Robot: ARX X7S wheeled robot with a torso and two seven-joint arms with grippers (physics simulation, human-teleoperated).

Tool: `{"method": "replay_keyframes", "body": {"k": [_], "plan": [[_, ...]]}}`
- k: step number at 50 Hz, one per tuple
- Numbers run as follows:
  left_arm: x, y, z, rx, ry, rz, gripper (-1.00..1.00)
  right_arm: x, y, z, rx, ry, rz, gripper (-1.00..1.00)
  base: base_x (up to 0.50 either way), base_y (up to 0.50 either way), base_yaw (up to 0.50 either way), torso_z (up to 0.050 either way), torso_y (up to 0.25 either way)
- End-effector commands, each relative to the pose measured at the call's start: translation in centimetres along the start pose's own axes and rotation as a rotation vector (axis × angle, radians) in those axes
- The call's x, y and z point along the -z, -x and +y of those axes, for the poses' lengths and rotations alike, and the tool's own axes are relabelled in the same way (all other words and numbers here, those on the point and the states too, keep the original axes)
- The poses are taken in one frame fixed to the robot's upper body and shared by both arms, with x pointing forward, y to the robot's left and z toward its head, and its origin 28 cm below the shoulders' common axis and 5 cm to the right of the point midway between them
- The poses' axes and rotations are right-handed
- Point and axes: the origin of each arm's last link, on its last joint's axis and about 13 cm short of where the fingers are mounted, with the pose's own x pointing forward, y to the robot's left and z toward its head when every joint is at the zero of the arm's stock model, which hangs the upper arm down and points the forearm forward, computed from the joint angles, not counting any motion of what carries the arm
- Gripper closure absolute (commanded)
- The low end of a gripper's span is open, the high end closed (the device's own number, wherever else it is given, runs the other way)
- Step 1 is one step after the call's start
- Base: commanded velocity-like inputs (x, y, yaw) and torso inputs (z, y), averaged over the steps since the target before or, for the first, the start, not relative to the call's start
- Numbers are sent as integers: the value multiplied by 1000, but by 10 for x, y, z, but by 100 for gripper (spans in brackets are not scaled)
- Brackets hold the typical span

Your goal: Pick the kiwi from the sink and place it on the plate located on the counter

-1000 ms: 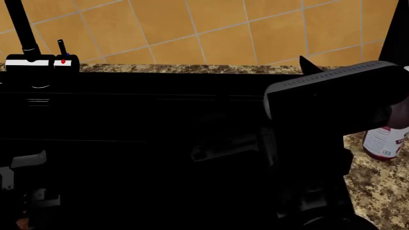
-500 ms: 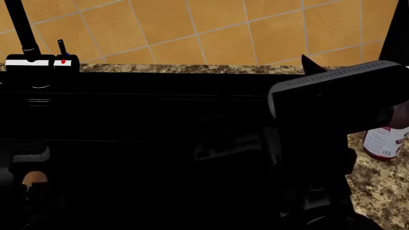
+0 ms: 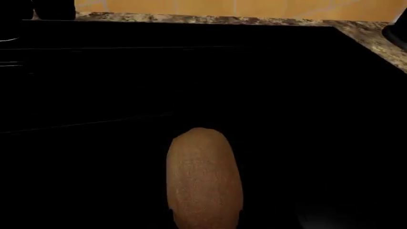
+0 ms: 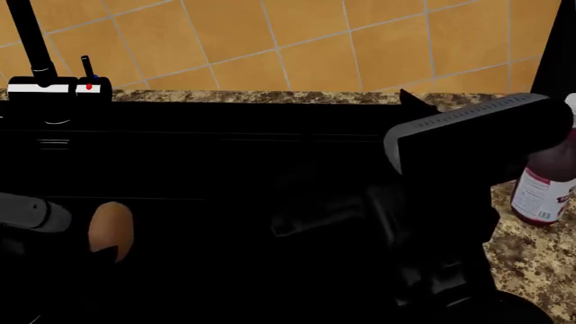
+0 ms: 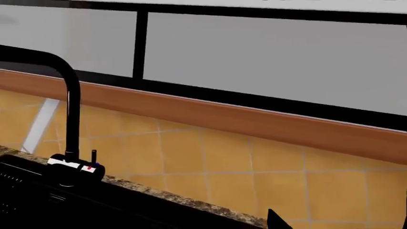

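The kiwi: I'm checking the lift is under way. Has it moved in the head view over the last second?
Yes. The kiwi has come up and slightly rightward, toward the faucet, which stays fixed; a second ago it was only partly visible.

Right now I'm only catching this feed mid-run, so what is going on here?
The left arm has the kiwi at its gripper over the dark sink; the fingers themselves are too dark to make out. In the left wrist view the kiwi fills the foreground. The right arm hangs over the sink's right side, near a bottle on the counter. No plate shows in any view.
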Motion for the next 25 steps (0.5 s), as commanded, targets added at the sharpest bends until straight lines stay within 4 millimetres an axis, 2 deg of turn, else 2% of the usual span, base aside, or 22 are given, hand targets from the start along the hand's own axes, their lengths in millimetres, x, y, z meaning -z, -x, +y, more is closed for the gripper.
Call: {"method": "replay_keyframes", "body": {"k": [1,10,19,25], "plan": [[-12,12,-12,218,-29,-77,100,3,2,-6,-61,-50,-1,-100,0,0,0,0,0],[-22,22,-18,349,-72,-93,100,-2,10,-11,-112,-63,10,-100,0,0,0,0,0],[-45,34,-24,432,-111,-104,100,-6,20,-13,-191,-55,7,-100,0,0,0,0,0],[-54,38,-27,476,-120,-114,100,-8,26,-16,-234,-68,7,-100,0,0,0,0,0]]}}
